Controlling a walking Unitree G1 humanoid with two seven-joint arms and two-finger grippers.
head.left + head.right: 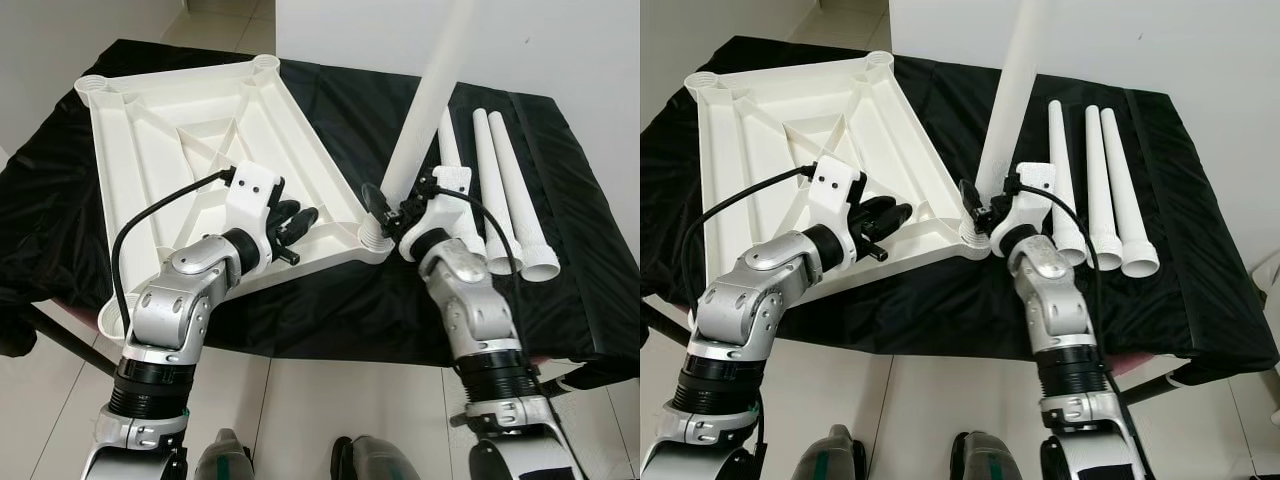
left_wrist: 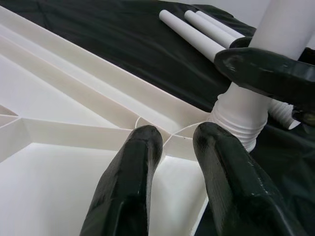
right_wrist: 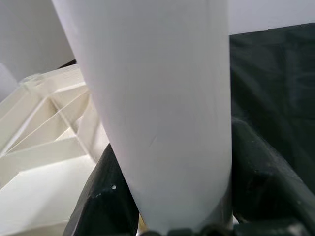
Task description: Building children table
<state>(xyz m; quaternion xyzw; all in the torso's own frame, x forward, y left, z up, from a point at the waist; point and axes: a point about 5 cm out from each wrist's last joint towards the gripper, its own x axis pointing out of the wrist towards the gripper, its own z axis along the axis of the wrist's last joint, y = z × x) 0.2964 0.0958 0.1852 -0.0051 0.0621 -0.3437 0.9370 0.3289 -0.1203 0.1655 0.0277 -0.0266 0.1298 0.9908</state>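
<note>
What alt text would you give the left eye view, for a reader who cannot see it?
The right gripper clamps an upright white table leg standing in the corner socket of an upside-down white tabletop on a black cloth. The left gripper hovers over the tabletop's near edge; three spare legs lie to the right.

On the cloth-covered table (image 1: 330, 330) before us, the upturned tabletop (image 1: 190, 130) lies at our left, ribbed underside up. At its near right corner a table leg (image 1: 425, 110) stands upright in the corner socket (image 1: 375, 238), our right gripper (image 1: 392, 208) clasped around the leg just above it. Our left gripper (image 1: 300, 222) hovers over the tabletop's near edge, just left of that socket, fingers (image 2: 133, 172) slightly apart. Three spare legs (image 1: 505, 190) lie side by side on the cloth at our right, running front to back, just beyond our right wrist.
</note>
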